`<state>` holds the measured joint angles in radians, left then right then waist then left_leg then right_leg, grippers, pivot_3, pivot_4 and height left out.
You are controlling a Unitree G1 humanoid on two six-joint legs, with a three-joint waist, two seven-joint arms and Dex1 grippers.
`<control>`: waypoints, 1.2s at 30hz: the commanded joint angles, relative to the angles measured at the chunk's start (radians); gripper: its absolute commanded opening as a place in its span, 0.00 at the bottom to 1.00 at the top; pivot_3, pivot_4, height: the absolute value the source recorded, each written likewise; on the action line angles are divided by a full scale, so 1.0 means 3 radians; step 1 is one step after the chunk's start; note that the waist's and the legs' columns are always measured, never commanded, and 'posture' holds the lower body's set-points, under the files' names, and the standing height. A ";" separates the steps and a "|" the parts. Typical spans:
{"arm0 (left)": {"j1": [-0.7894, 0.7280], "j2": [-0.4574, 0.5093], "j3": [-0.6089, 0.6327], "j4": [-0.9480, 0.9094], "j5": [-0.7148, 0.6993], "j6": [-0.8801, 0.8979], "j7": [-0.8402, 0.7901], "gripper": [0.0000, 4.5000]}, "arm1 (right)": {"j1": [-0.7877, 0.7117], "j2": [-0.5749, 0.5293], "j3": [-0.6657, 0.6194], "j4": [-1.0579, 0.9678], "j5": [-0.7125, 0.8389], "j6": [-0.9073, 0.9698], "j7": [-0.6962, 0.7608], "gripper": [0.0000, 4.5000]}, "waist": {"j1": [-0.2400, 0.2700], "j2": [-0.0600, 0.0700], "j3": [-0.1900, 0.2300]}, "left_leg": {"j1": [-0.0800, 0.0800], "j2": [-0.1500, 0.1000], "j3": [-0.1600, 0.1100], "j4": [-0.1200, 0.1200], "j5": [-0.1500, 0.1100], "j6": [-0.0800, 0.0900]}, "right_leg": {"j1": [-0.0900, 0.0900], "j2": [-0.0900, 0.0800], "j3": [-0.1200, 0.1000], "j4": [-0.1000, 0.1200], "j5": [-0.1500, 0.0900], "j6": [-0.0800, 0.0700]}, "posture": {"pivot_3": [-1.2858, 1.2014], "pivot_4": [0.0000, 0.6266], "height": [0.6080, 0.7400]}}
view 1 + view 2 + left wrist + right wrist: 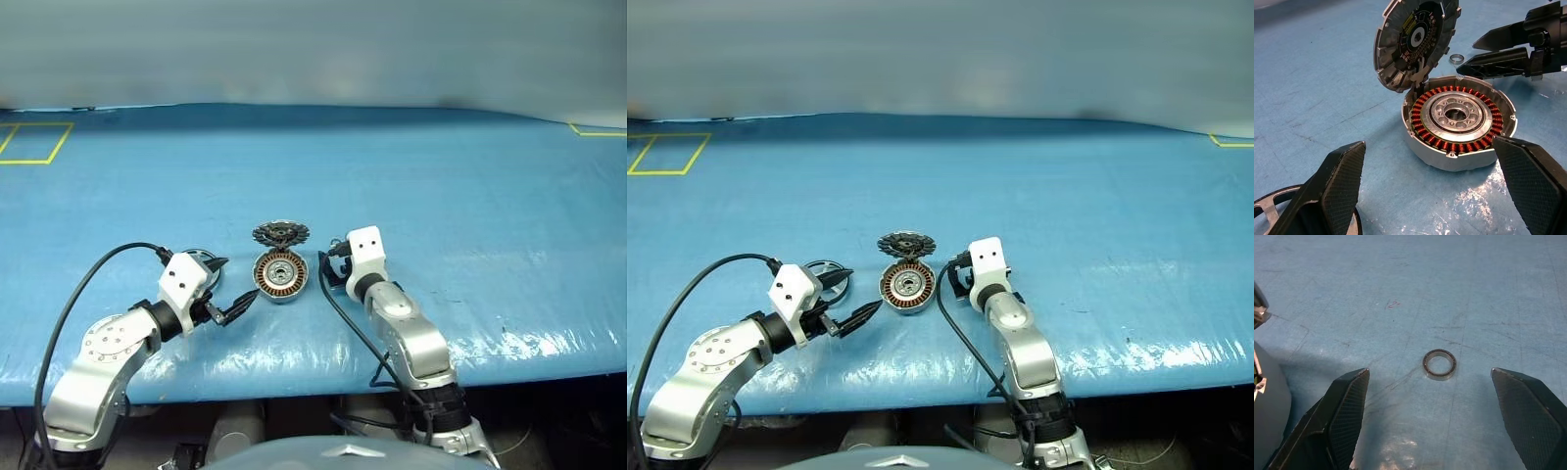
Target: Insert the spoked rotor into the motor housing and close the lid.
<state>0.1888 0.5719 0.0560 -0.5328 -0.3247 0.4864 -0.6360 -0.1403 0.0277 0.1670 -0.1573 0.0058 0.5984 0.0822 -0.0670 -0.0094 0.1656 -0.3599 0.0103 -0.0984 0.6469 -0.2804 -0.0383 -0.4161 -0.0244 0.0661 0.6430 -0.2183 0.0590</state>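
Observation:
The motor housing point(281, 275), a short grey cylinder ringed with copper windings, lies on the blue table between my two arms. The lid point(281, 234) stands tilted up at the housing's far rim, its dark toothed face point(1413, 41) turned toward the housing. Flat on the table lies the spoked rotor point(826, 274), just left of the housing and close beside my left gripper point(860, 291). That gripper is open and empty, aimed at the housing point(1449, 156) from its near left. My right gripper point(1469, 56) is open and empty, just right of the housing.
A small loose metal ring point(1439, 364) lies on the table between my right gripper's open fingers point(1347, 406). Yellow tape marks point(34, 144) sit at the table's far corners. The table's front edge point(313, 377) runs just under my arms.

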 commanded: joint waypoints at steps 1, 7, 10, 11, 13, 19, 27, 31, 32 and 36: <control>0.0024 0.0024 0.0020 -0.0096 -0.0016 -0.0049 -0.0014 1.00 | -0.0085 0.0044 -0.0040 0.0109 0.0005 -0.0198 -0.0042 0.93 | -0.0001 0.0000 0.0000 | 0.0000 0.0000 0.0000 0.0000 0.0000 0.0000 | 0.0000 0.0000 0.0000 0.0000 0.0000 0.0000 | 0.52 0.24 1.00; 0.0034 0.0007 0.0008 -0.0112 -0.0019 -0.0048 0.0007 1.00 | -0.0193 0.0063 0.0003 0.0506 -0.0061 -0.0422 -0.0071 0.93 | -0.0003 0.0000 0.0000 | 0.0002 0.0000 0.0000 0.0001 0.0000 0.0000 | 0.0001 0.0001 0.0000 0.0001 0.0000 -0.0001 | 0.52 0.24 1.00; 0.0043 0.0001 0.0006 -0.0119 -0.0019 -0.0048 0.0016 1.00 | -0.0241 0.0074 -0.0006 0.0653 -0.0076 -0.0511 -0.0079 0.93 | -0.0005 0.0000 0.0000 | 0.0003 0.0000 0.0001 0.0001 0.0000 0.0000 | 0.0002 0.0000 0.0001 0.0001 0.0000 -0.0001 | 0.52 0.24 1.00; 0.0045 0.0000 0.0005 -0.0120 -0.0019 -0.0049 0.0017 1.00 | -0.0248 0.0077 -0.0009 0.0677 -0.0076 -0.0530 -0.0079 0.93 | -0.0005 0.0000 0.0000 | 0.0003 0.0000 0.0001 0.0002 0.0000 0.0000 | 0.0002 0.0000 0.0002 0.0001 0.0000 0.0000 | 0.52 0.24 1.00; 0.0041 -0.0007 0.0004 -0.0118 -0.0019 -0.0050 0.0025 1.00 | -0.0260 0.0076 -0.0014 0.0732 -0.0084 -0.0562 -0.0085 0.84 | -0.0004 0.0000 -0.0001 | 0.0004 0.0000 0.0001 0.0001 0.0000 0.0000 | 0.0003 0.0001 0.0002 0.0002 0.0000 0.0000 | 0.52 0.24 1.00; 0.0034 -0.0015 -0.0014 -0.0101 -0.0010 -0.0037 0.0045 1.00 | -0.0191 0.0051 -0.0002 0.0791 -0.0154 -0.0615 -0.0111 0.43 | -0.0003 -0.0001 -0.0001 | 0.0004 0.0000 0.0001 0.0001 0.0000 0.0000 | 0.0003 0.0001 0.0002 0.0002 0.0001 0.0000 | 0.52 0.24 1.00; 0.0041 -0.0018 -0.0018 -0.0098 -0.0030 -0.0030 0.0037 1.00 | 0.0132 -0.0070 0.0168 0.0264 -0.0284 -0.0324 -0.0044 0.15 | 0.0011 -0.0001 -0.0003 | 0.0004 0.0000 -0.0001 0.0001 0.0000 0.0000 | 0.0005 0.0000 0.0001 0.0001 0.0000 -0.0001 | 0.52 0.24 1.00; 0.0053 -0.0015 -0.0014 -0.0095 -0.0034 -0.0035 0.0024 1.00 | 0.0428 -0.0231 0.0235 -0.0406 -0.0235 0.0145 0.0103 0.15 | 0.0021 -0.0002 -0.0003 | 0.0003 0.0000 -0.0002 0.0000 0.0000 0.0000 | 0.0005 0.0000 0.0001 0.0000 -0.0001 -0.0001 | 0.52 0.24 1.00; 0.0053 -0.0012 -0.0009 -0.0091 -0.0038 -0.0035 0.0018 1.00 | 0.0479 -0.0302 0.0244 -0.0598 -0.0225 0.0297 0.0159 0.15 | 0.0021 -0.0002 -0.0003 | 0.0003 0.0000 -0.0002 0.0000 -0.0001 0.0000 | 0.0004 0.0000 0.0000 0.0000 -0.0001 -0.0001 | 0.52 0.24 1.00; 0.0030 -0.0002 0.0004 -0.0064 -0.0050 -0.0036 -0.0009 1.00 | 0.0521 -0.0632 0.0252 -0.1296 -0.0193 0.0945 0.0377 0.15 | 0.0022 -0.0001 -0.0002 | 0.0003 -0.0001 0.0000 0.0005 0.0000 0.0001 | 0.0005 -0.0001 0.0001 0.0000 -0.0004 -0.0005 | 0.52 0.24 1.00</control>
<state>0.2058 0.5682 0.0471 -0.5331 -0.3293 0.4899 -0.6343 0.0201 -0.1523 0.2478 -0.4524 -0.0670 0.8121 0.1713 -0.0603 -0.0096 0.1650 -0.3589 0.0100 -0.0984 0.6487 -0.2805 -0.0382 -0.4145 -0.0245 0.0665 0.6433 -0.2194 0.0573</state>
